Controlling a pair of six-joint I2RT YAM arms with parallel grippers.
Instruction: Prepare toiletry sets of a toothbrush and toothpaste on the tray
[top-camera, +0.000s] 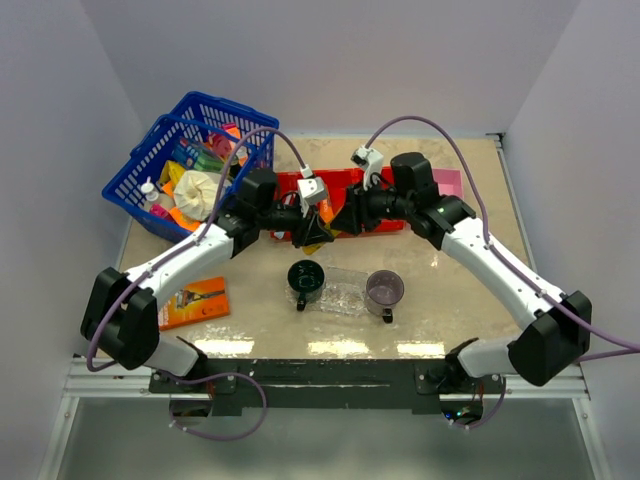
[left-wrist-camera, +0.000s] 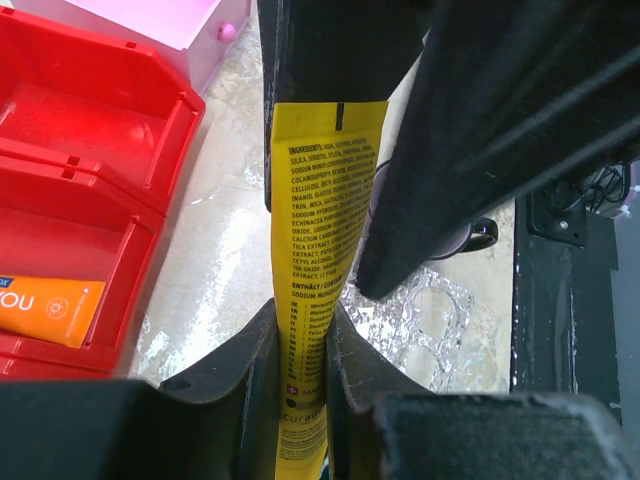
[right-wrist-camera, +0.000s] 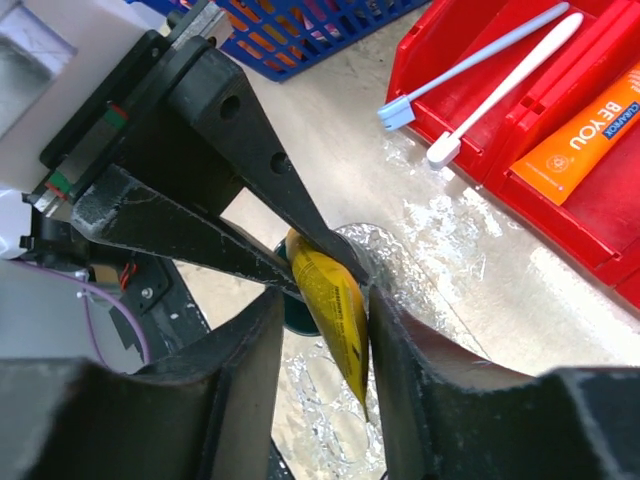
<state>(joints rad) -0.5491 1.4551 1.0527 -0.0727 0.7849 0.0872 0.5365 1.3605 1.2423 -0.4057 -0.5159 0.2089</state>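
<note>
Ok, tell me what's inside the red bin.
The red bin holds a white and a pale blue toothbrush in one compartment and an orange tube in the next. The third compartment looks bare where visible. From above, the left hand and right hand cover much of it.

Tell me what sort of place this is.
Probably a robotics lab test cell: two white-and-black robot arms bolted to a beige tabletop, plain white enclosure walls, and a blue plastic basket of toiletries.
</note>
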